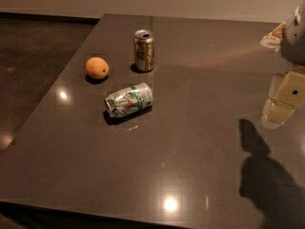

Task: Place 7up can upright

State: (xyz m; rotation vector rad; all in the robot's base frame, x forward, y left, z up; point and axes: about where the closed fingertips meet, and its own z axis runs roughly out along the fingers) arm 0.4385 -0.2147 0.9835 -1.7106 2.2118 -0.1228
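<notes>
The 7up can, white and green with silver ends, lies on its side near the middle left of the dark table. My gripper hangs at the right edge of the camera view, well to the right of the can and above the table, with nothing seen in it. Its shadow falls on the table below it.
A gold-brown can stands upright behind the 7up can. An orange lies to the left of it. The table's left edge runs diagonally, with dark floor beyond it. The front edge is near the bottom of the view.
</notes>
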